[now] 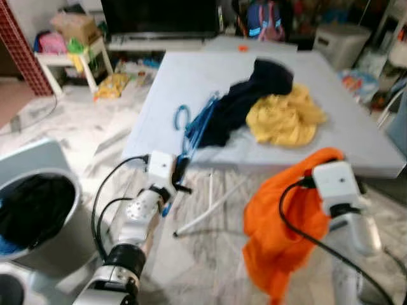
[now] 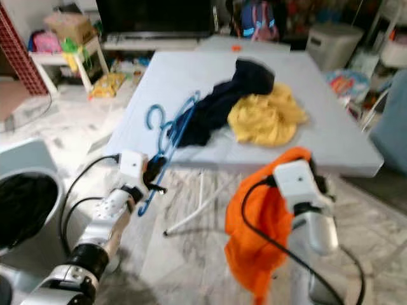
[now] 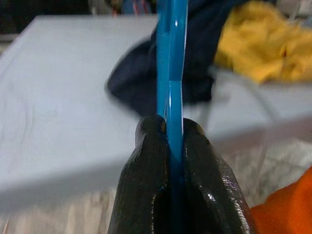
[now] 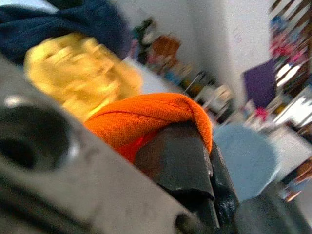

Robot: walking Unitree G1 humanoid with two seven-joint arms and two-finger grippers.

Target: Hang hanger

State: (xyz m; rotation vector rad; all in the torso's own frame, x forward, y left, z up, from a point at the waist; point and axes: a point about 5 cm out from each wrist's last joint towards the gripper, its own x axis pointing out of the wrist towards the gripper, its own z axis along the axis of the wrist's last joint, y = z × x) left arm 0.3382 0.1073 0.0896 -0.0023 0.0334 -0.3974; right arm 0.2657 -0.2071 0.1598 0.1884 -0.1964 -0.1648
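Note:
A blue plastic hanger point(image 1: 191, 130) is held up over the near left edge of the pale grey table point(image 1: 184, 82), its hook point(image 1: 181, 117) above the tabletop. My left gripper point(image 1: 180, 173) is shut on the hanger's lower end just off the table edge; the left wrist view shows the blue bar point(image 3: 171, 58) pinched between the black fingers point(image 3: 146, 175). My right gripper point(image 1: 313, 166) is shut on an orange garment point(image 1: 276, 229) that hangs in front of the table; the cloth point(image 4: 146, 117) drapes over the finger.
A dark navy garment point(image 1: 245, 98) and a yellow garment point(image 1: 283, 117) lie bunched on the table. A grey bin point(image 1: 38, 210) with dark clothes stands at my left. Table legs point(image 1: 210, 203) cross underneath. Clutter and a small white table point(image 1: 70, 60) line the far wall.

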